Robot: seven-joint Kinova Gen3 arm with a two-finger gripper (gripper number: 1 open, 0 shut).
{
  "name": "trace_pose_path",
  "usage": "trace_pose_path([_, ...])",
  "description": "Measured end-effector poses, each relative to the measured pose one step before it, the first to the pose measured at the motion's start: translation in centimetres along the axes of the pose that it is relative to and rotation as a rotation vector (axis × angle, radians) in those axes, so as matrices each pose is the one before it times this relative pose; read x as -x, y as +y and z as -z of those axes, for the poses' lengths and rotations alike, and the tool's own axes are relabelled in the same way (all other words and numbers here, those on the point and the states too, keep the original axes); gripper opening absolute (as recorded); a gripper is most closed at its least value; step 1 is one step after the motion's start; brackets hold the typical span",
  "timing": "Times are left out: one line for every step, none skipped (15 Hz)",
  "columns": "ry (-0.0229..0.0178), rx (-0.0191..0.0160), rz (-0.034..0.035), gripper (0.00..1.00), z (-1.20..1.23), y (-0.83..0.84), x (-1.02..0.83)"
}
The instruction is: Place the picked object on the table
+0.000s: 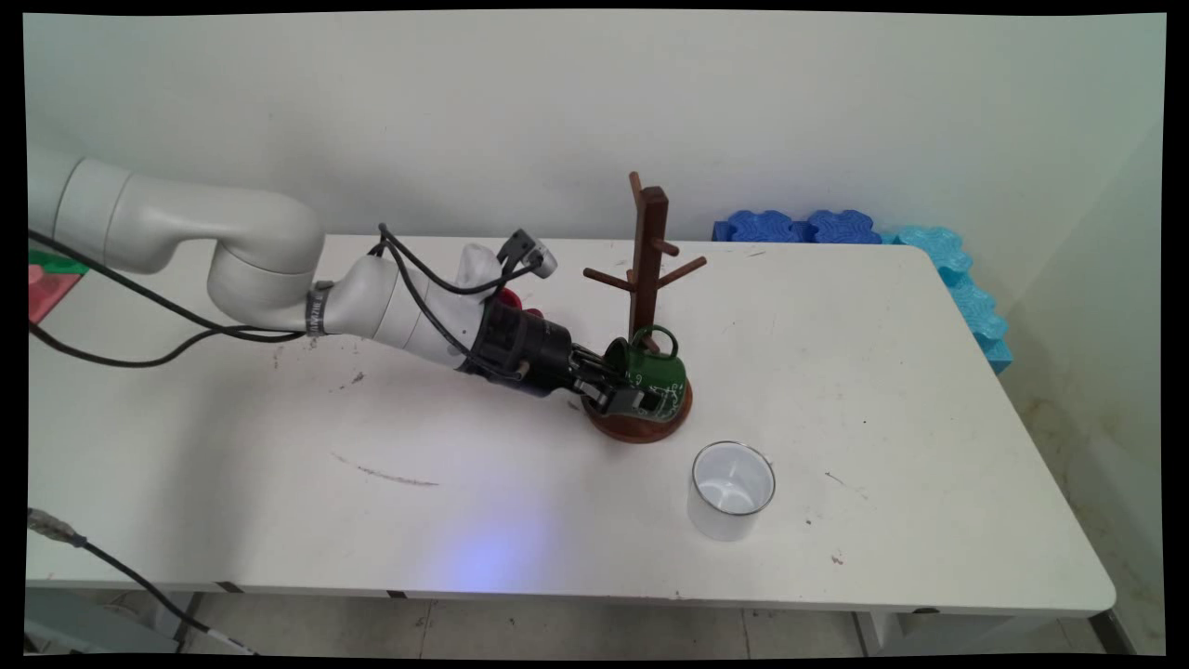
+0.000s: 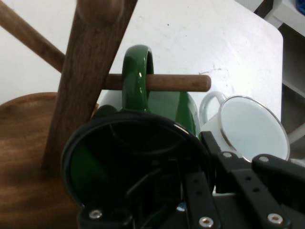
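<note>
Though low over the table [image 1: 232, 502] from the left, gripper [image 1: 624, 390] clamped on the green mug's [image 1: 655, 372] rim, one finger inside. Handle already threaded over a low peg [image 2: 178, 82] of the rack [image 1: 647, 269], mug tilted against the base. Still not let go. White cup [image 1: 731, 488] just beside, right; plenty of open table beyond that.

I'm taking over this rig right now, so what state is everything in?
Gripper: shut on the green mug, one finger inside its rim, one outside.
Green mug: low at the wooden mug tree, its handle threaded over a lower peg.
White mug: upright on the table, nearer the camera than the tree's base, untouched.
Done: handle is over the peg.
Left: the mug is not yet released.
</note>
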Motion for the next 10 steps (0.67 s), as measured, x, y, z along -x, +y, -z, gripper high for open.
trace_pose_path([0.00079, -0.00022, -0.00241, 0.0, 0.047, 0.033, -0.057])
trace_pose_path([0.0008, -0.00015, -0.00207, 0.0, 0.05, 0.043, -0.062])
trace_pose_path([0.0003, 0.00006, -0.00137, 0.0, 0.036, 0.048, -0.041])
trace_pose_path([0.00017, 0.0002, -0.00111, 0.0, 0.025, 0.04, -0.03])
trace_pose_path([0.0, 0.00089, -0.00171, 0.0, 0.048, 0.1, -0.038])
trace_pose_path([-0.00024, 0.00114, -0.00149, 0.0, 0.029, 0.095, -0.035])
trace_pose_path([0.00002, 0.00165, -0.00201, 0.0, 0.042, 0.135, -0.049])
trace_pose_path([-0.00004, 0.00166, -0.00153, 0.0, 0.036, 0.135, -0.04])
trace_pose_path([-0.00019, 0.00207, -0.00181, 0.0, 0.031, 0.158, -0.05])
trace_pose_path([-0.00034, 0.00242, -0.00168, 0.0, 0.035, 0.167, -0.042])
